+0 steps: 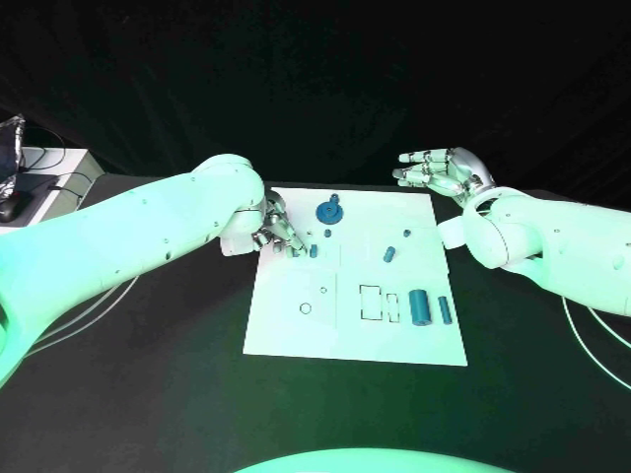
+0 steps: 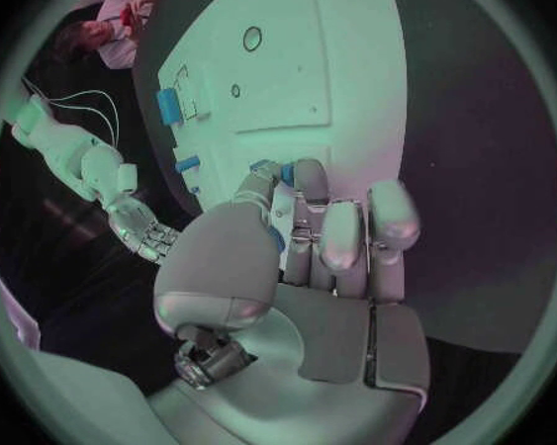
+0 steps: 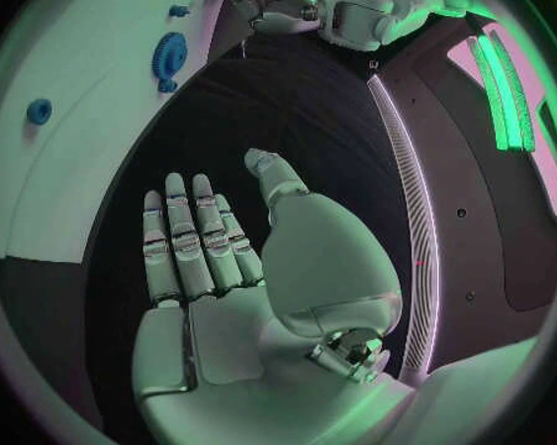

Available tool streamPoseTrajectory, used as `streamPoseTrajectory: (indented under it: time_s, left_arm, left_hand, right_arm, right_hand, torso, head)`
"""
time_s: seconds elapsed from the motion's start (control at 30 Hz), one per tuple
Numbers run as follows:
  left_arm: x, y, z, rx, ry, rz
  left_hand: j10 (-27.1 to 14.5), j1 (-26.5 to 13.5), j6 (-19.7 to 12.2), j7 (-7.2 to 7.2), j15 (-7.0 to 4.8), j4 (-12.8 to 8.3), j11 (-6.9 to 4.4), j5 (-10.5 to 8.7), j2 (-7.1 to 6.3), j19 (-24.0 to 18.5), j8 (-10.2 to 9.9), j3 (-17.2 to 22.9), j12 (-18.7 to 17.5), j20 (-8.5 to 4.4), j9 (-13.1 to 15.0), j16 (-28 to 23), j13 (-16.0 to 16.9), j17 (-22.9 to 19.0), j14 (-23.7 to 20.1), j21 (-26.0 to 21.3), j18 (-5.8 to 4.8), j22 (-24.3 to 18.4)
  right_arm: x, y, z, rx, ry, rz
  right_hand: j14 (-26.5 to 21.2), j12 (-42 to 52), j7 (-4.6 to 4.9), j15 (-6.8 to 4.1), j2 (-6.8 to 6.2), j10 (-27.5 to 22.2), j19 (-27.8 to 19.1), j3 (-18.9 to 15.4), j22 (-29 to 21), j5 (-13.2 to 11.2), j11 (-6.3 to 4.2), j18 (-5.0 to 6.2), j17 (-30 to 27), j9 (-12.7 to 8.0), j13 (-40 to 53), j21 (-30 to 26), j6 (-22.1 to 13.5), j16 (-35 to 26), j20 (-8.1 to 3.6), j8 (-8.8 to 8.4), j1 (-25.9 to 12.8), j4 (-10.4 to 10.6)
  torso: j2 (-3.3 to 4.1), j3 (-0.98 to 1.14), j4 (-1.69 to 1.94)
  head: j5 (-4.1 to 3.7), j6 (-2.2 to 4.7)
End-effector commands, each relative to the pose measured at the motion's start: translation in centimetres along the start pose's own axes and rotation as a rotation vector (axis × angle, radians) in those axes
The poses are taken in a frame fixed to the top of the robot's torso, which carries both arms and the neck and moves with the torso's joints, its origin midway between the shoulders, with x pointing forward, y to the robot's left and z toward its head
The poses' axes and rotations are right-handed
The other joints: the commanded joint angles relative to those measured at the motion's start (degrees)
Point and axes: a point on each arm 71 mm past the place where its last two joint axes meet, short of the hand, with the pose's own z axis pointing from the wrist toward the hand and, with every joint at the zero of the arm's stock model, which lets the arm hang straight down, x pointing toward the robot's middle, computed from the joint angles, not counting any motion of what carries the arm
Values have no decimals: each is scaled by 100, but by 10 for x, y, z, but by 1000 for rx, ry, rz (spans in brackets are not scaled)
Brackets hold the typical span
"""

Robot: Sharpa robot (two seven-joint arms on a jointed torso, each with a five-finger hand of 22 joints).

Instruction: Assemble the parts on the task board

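White board, blue parts: current positions

White board [image 1: 356,330] lies mid-table on the black table [image 1: 145,394].
- Left hand [image 1: 276,233]: at the board's far left corner, fingers curled down onto the board; a small blue peg [image 1: 313,250] stands at its fingertips [image 2: 340,232]. The wrist view shows blue between thumb and fingers, so it appears to pinch a part, though the grip is partly hidden.
- Right hand [image 1: 444,171]: raised beyond the board's far right corner, fingers [image 3: 185,242] straight and side by side, holding nothing.
- Gear [image 1: 330,210]: on the far edge of the board, near the left hand.
- Two cylinders [image 1: 419,307]: side by side at the near right.
- Small stud [image 1: 389,253]: mid-board.
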Motion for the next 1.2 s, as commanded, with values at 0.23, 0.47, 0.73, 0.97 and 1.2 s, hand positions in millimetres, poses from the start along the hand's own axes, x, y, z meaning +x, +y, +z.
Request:
streamPoseTrajectory:
  time_s: [0.23,0.47,0.73,0.97,1.2]
  left_arm:
    - [0,7,0,-16,-22,7]
    - [-1,8,-1,-3,-35,-10]
    - [-1,7,-6,21,-40,-31]
    - [-2,7,-9,37,-45,-45]
    - [-5,6,-14,65,-52,-68]
  left_hand:
    - [-3,141,48,-1,-5,106,1,-11,-4,-8,-33,-438,8,33,-28,-31,-17,14,20,-47,24,598]
    - [13,154,67,-1,-3,238,1,-56,52,3,-24,-781,18,37,-25,-22,-21,37,27,-33,26,605]
    - [18,143,77,12,3,340,12,-710,109,5,-11,-969,23,40,-12,-17,-21,49,27,-29,26,607]
    - [16,143,75,17,3,378,16,-887,106,0,-4,-1020,25,46,-2,-22,-21,47,27,-37,31,604]
    - [-28,193,38,36,2,375,25,-905,73,-21,-4,-1044,23,45,6,-69,-17,-4,11,-77,45,589]
  right_arm:
    - [0,1,0,-12,13,-5]
    - [0,1,0,-12,13,-5]
    - [0,1,0,-12,12,-6]
    - [0,1,0,-11,13,-6]
    - [-1,0,0,-11,12,-7]
  right_hand:
    - [-6,-18,172,-1,-13,18,-28,13,-5,20,17,-70,-7,3,-7,-21,22,-35,-9,-18,-52,-23]
    - [-6,-18,172,-1,-13,18,-28,13,-5,20,17,-70,-7,3,-7,-21,22,-35,-9,-18,-52,-23]
    - [-16,-18,172,-1,-16,25,-33,28,-5,27,15,-70,-7,3,-7,-21,28,-36,-10,-18,-61,-39]
    - [-16,-18,172,-1,-16,25,-33,28,-5,27,15,-70,-7,3,-7,-21,28,-36,-10,-18,-61,-39]
    - [-16,-18,172,-1,-16,25,-33,28,-5,27,15,-70,-7,3,-7,-21,28,-36,-10,-18,-61,-39]
  torso:
    - [-4,-1,4]
    - [-3,-2,5]
    - [-5,1,6]
    - [-5,2,4]
    - [-2,4,3]
  head:
    - [-5,0]
    - [-5,-2]
    - [-1,-4]
    - [4,-1]
    - [4,3]
